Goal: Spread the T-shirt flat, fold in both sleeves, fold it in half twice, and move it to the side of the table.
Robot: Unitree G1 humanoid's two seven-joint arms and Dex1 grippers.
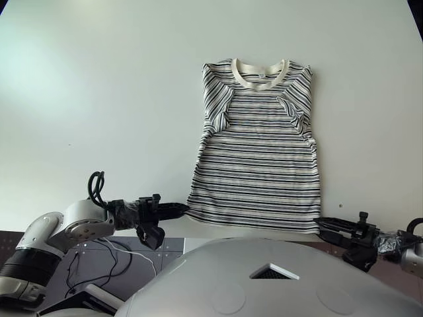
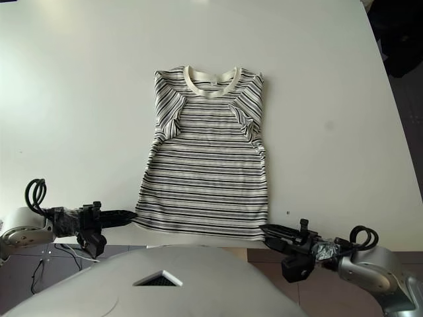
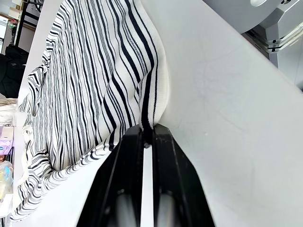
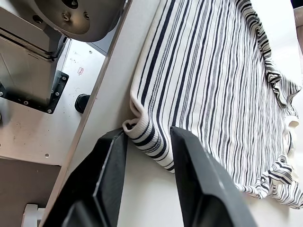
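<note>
**Pinching one hem corner, straddling the other**

T-shirt (image 1: 258,158) lies flat on the table (image 1: 99,99), collar toward 12 o'clock, sleeves folded in; left gripper (image 1: 182,209) at its 7 o'clock hem corner, fingers narrow, clamped on the fabric; right gripper (image 1: 320,224) at the 5 o'clock corner, fingers wide, hem between them.

No text, number or sign can be read: the one small red sticker (image 4: 79,71), on a grey metal panel (image 4: 33,118) beside the surface's (image 1: 99,99) near edge, is illegible.
</note>
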